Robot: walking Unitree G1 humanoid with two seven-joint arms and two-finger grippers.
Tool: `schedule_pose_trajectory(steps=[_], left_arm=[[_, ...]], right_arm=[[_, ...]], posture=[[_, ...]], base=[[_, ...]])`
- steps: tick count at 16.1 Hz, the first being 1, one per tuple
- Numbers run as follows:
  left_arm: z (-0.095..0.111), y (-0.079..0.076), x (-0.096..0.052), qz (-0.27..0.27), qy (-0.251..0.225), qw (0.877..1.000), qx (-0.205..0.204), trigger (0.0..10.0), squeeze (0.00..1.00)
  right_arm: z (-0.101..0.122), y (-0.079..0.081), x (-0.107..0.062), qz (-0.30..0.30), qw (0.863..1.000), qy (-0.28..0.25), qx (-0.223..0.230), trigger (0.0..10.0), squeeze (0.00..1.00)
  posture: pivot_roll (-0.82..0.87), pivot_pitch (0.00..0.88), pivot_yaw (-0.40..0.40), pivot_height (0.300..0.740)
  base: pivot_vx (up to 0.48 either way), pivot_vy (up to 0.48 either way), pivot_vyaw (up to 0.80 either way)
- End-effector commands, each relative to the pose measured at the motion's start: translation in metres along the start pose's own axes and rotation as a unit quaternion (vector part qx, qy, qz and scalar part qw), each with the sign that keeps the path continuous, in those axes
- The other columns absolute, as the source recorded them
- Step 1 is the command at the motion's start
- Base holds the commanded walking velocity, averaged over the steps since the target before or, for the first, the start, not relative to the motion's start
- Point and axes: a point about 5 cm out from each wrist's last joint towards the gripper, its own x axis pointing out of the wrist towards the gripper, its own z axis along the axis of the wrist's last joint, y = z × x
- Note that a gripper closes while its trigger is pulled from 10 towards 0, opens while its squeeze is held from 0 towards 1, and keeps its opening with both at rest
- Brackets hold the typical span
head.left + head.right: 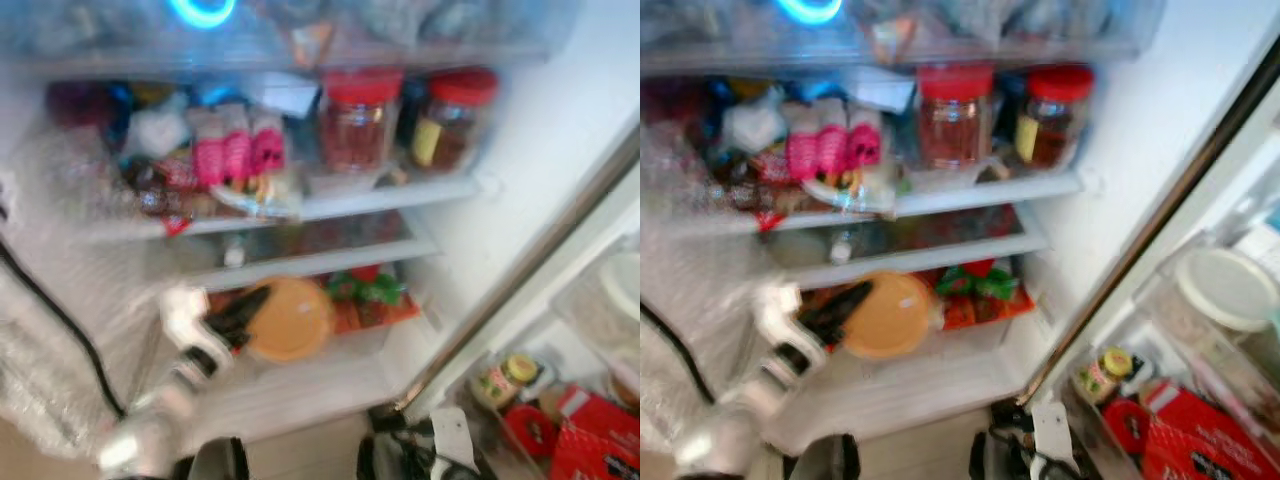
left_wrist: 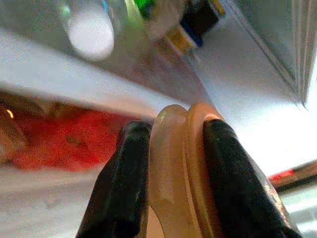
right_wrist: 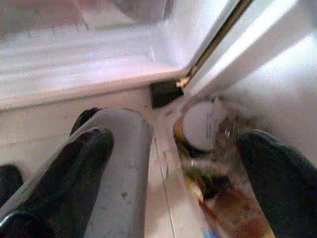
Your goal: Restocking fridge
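At centre-left of the head view, the left gripper clamped an orange lidded container, carrying it toward the lower fridge shelf. In its wrist view, fingers pinched its rim. The right gripper hung spread wide, idle.

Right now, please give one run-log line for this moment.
left tool: shut on orange tub | place: low fridge shelf | right tool: open, idle, low

Black fingers clamp tan container rim; red packaging behind.
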Motion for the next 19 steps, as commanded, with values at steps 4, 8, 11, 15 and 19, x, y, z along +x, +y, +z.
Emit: schedule_pose_trajectory(steps=[4, 8, 11, 15, 19], left_arm=[[-0.001, -0.019, 0.014, -0.058, 0.009, 0.998, -0.010, 10.0, 0.00], [0.005, -0.020, 0.027, -0.055, -0.006, 0.998, -0.008, 10.0, 0.00], [0.010, -0.022, 0.043, -0.056, -0.022, 0.998, -0.019, 10.0, 0.00], [0.016, -0.020, 0.064, -0.026, -0.052, 0.998, -0.026, 10.0, 0.00], [0.020, -0.017, 0.080, 0.004, -0.080, 0.996, -0.038, 10.0, 0.00]], right_arm=[[-0.034, 0.001, -0.008, 0.001, 0.998, 0.067, -0.001, 10.0, 0.00], [-0.034, 0.002, -0.008, 0.002, 0.998, 0.067, -0.001, 10.0, 0.00], [-0.034, 0.002, -0.008, 0.002, 0.998, 0.066, -0.001, 10.0, 0.00], [-0.034, 0.002, -0.008, 0.000, 0.998, 0.066, 0.001, 10.0, 0.00], [-0.036, 0.000, -0.008, -0.001, 0.998, 0.069, 0.002, 10.0, 0.00]], posture=[[-0.08, 0.105, -0.049, 0.603], [-0.08, 0.105, -0.050, 0.603], [-0.09, 0.103, -0.049, 0.603], [-0.09, 0.100, -0.048, 0.603], [-0.10, 0.098, -0.049, 0.603]], base=[[0.000, 0.000, 0.00], [0.000, 0.000, 0.00], [0.000, 0.000, 0.00], [0.000, 0.000, 0.00], [0.000, 0.000, 0.00]])
